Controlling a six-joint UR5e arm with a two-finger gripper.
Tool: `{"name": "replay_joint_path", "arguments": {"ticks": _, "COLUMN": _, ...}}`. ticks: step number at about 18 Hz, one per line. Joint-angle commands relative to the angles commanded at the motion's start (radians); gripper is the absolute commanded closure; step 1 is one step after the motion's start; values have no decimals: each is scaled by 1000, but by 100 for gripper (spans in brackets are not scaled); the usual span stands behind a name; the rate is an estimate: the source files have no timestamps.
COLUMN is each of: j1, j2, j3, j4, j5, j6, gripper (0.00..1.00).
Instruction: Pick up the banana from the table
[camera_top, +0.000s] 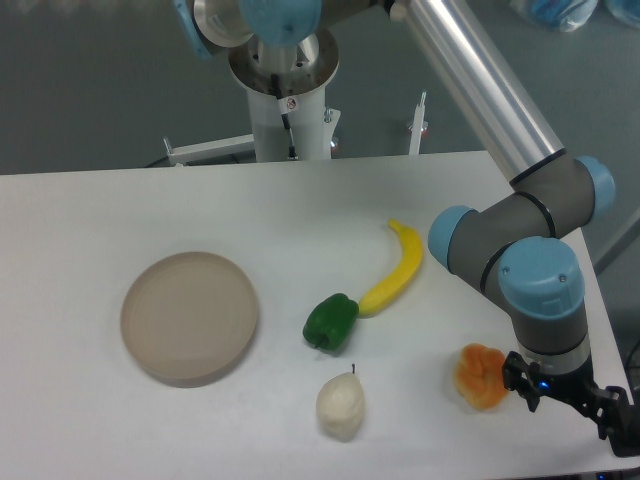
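The banana (395, 270) is long, curved and bright yellow. It lies on the white table (300, 210) right of centre, its lower tip almost touching a green pepper. My gripper (572, 398) hangs at the table's front right corner, well to the right of and nearer than the banana. Its black fingers show below the blue wrist joint; they are spread apart, so the gripper is open. Nothing is seen held.
A green pepper (330, 322) sits by the banana's lower end. A whitish pear (340, 405) lies in front of it. A lumpy orange fruit (480, 375) rests just left of the gripper. A round beige plate (190, 317) lies at the left.
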Motion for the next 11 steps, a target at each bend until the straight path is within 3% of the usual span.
{"name": "replay_joint_path", "arguments": {"ticks": 11, "j1": 2, "j2": 9, "j3": -15, "j4": 0, "j5": -8, "j6": 8, "gripper": 0}}
